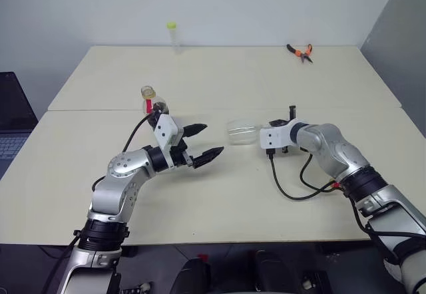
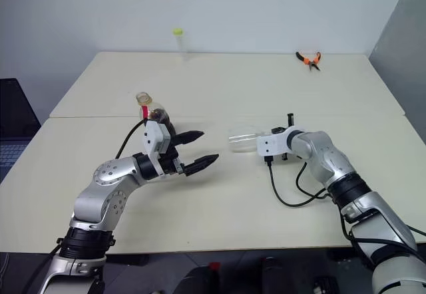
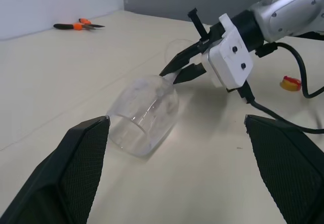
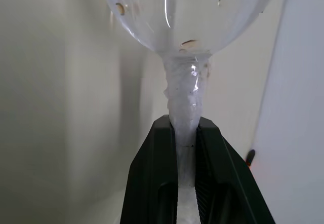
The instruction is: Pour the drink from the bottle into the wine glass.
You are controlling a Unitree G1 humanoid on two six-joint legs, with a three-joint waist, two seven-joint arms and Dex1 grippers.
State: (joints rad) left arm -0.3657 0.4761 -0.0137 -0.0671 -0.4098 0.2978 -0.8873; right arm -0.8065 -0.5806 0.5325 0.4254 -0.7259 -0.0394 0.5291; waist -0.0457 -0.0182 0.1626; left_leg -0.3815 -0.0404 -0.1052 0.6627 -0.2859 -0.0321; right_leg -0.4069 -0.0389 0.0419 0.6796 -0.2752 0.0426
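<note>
The right gripper's point(image 4: 185, 133) fingers were clamped on the stem of the wine glass point(image 3: 144, 115), which lay tipped on its side near the middle of the bench point(image 1: 219, 81), its open mouth facing the left gripper point(image 1: 203, 142). That gripper's fingers stood wide with nothing between them, just beside the glass. Behind the left arm stood the bottle point(image 2: 154, 113), upright, with dark drink point(image 2: 160, 116) inside. Orange-handled pliers point(image 1: 301, 52) lay at the far edge.
</note>
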